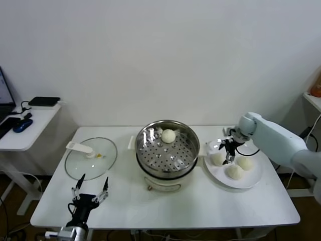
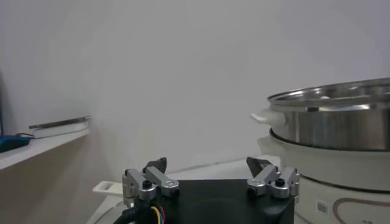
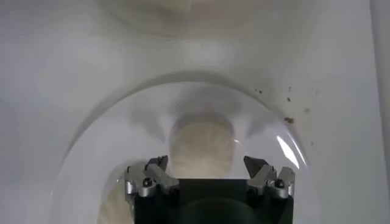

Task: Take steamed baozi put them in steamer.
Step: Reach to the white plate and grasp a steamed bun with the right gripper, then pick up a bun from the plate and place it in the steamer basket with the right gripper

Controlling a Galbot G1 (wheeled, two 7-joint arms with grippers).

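The steel steamer (image 1: 167, 150) stands mid-table on its cream base, and one baozi (image 1: 168, 135) lies on its perforated tray. Three more baozi (image 1: 216, 158) (image 1: 245, 162) (image 1: 234, 171) lie on a white plate (image 1: 251, 181) to the right of it. My right gripper (image 1: 229, 150) hangs open just above the plate, over the baozi nearest the steamer. In the right wrist view that baozi (image 3: 202, 146) shows between the spread fingers of the gripper (image 3: 207, 164), which do not touch it. My left gripper (image 1: 90, 188) rests open and empty near the table's front left; its wrist view shows the gripper (image 2: 207, 165) beside the steamer (image 2: 335, 128).
A flat glass lid (image 1: 91, 158) with a white handle lies left of the steamer, just behind the left gripper. A small side table (image 1: 25, 125) with dark devices stands off to the left. A shelf edge (image 1: 313, 98) shows at the far right.
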